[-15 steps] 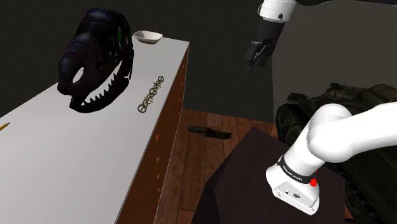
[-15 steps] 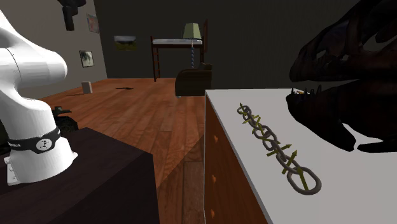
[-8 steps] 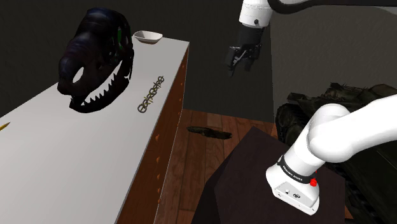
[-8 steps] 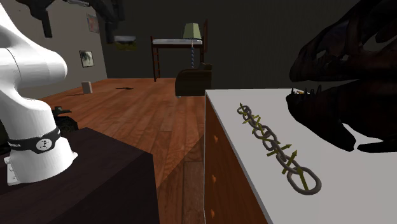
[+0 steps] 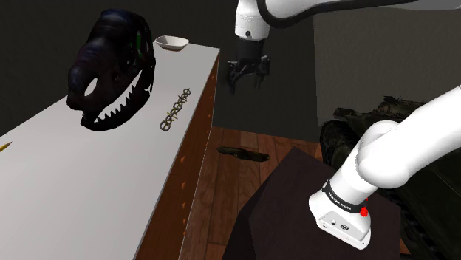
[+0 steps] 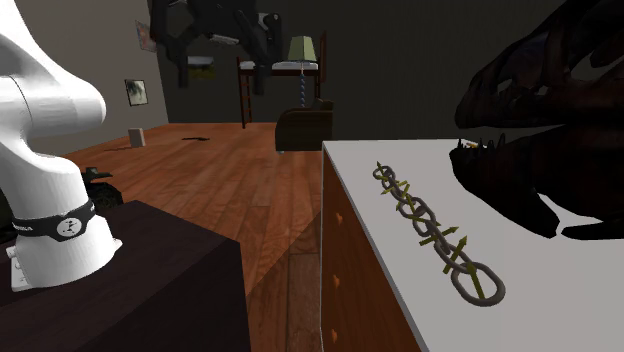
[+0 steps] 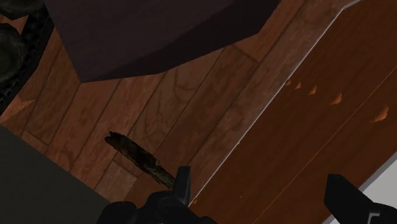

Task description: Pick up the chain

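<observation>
The chain (image 5: 175, 109), dark links with yellowish spikes, lies straight on the white top of the dresser (image 5: 74, 185), near its edge. In the second exterior view the chain (image 6: 432, 232) runs along that edge beside a black skull. My gripper (image 5: 247, 80) hangs in the air off the dresser's side, to the shoulder view's right of the chain and higher than the top. Its fingers stand apart with nothing between them. The gripper (image 6: 218, 62) is seen high up over the wooden floor. In the wrist view the gripper (image 7: 264, 191) looks down at floor boards and the dresser's front.
A big black toothed skull (image 5: 111, 70) sits on the dresser beside the chain, a white bowl (image 5: 171, 43) at the far end. A dark elongated object (image 5: 242, 153) lies on the floor. The dark stand (image 5: 295, 207) and a tank-like shape (image 5: 384, 118) are to the shoulder view's right.
The gripper has swung towards the shoulder view's left, nearer the dresser, and turned about its axis. It stays open. The chain has not moved.
</observation>
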